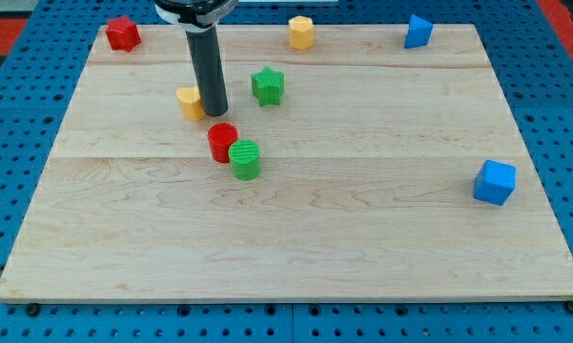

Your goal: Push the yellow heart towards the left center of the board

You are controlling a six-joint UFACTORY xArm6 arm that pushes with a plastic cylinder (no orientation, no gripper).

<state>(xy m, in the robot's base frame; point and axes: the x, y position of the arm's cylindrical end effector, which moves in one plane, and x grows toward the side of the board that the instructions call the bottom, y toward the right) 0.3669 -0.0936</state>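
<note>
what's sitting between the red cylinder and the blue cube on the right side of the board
Only the green cylinder, touching the red cylinder; from there to the blue cube the camera view shows bare board.

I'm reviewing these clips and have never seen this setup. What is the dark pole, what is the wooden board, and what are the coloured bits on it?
The dark pole is the robot arm's pushing rod; it grips nothing. My tip rests on the wooden board, just right of the yellow heart, apparently touching it. This is a single camera view from above the board's near edge. Scattered blocks: a green star, a red cylinder touching a green cylinder, a red block, a yellow block, and two blue blocks, one at the top right, one at the right edge.
</note>
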